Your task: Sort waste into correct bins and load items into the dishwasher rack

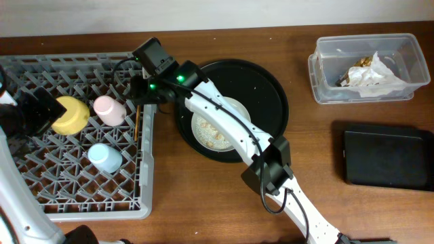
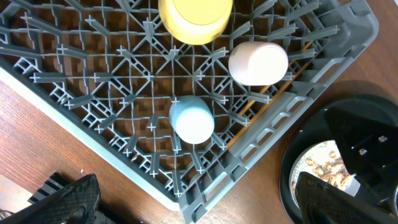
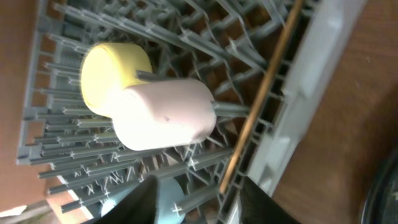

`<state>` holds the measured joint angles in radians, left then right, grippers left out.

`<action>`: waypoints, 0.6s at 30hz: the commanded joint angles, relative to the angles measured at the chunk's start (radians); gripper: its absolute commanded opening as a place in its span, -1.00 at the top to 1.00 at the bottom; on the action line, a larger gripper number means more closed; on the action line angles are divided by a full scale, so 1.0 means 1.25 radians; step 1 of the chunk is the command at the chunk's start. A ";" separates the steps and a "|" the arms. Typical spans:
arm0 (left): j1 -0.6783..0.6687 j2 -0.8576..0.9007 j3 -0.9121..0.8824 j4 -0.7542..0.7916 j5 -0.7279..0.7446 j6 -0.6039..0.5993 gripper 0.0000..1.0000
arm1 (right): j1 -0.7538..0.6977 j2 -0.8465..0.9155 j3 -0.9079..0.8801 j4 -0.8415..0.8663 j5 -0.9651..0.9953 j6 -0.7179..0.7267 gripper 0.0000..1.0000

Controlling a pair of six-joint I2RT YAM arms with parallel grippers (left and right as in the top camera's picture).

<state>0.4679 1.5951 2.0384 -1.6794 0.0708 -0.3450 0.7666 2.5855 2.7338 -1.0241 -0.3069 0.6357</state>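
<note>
The grey dishwasher rack (image 1: pixel 41 183) holds the yellow bowl (image 1: pixel 70 114), the pink cup (image 1: pixel 108 110), the light-blue cup (image 1: pixel 105 158) and wooden chopsticks (image 1: pixel 137 122) along its right wall. My right gripper (image 1: pixel 140 91) hangs open and empty over that wall, above the chopsticks (image 3: pixel 261 106) and beside the pink cup (image 3: pixel 165 112). My left gripper (image 1: pixel 34 112) is open and empty, high over the rack's left side. The speckled plate (image 1: pixel 203 129) carries beige crumbs (image 1: pixel 217 139). The clear tub (image 1: pixel 325 68) holds white napkins (image 1: pixel 380 78) and a brown-gold wrapper (image 1: pixel 359 64). The flat black container (image 1: pixel 388 157) shows nothing inside.
The plate sits on a round black tray (image 1: pixel 271 95) right of the rack, with my right arm (image 1: pixel 230 129) stretched across it. The left wrist view shows the rack's corner (image 2: pixel 205 199) and the tray's rim (image 2: pixel 292 180). Bare wood lies between tray and bins.
</note>
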 commanded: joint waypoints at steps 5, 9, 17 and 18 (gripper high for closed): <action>0.001 0.000 0.000 0.002 -0.006 -0.008 -0.99 | -0.161 -0.162 0.067 -0.217 0.018 -0.030 -0.33; 0.001 0.000 0.000 0.001 -0.006 -0.008 -0.99 | -0.269 -0.274 0.067 -0.409 0.170 -0.030 -0.43; 0.001 0.000 0.000 0.001 -0.006 -0.008 -0.99 | -0.416 -0.350 0.067 -0.540 0.180 -0.328 -0.97; 0.001 0.000 0.000 0.001 -0.006 -0.008 -0.99 | -0.428 -0.350 0.065 -0.540 0.181 -0.370 -0.97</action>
<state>0.4679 1.5951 2.0384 -1.6794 0.0708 -0.3454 0.2764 2.1231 2.8231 -1.6924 -0.0792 0.4000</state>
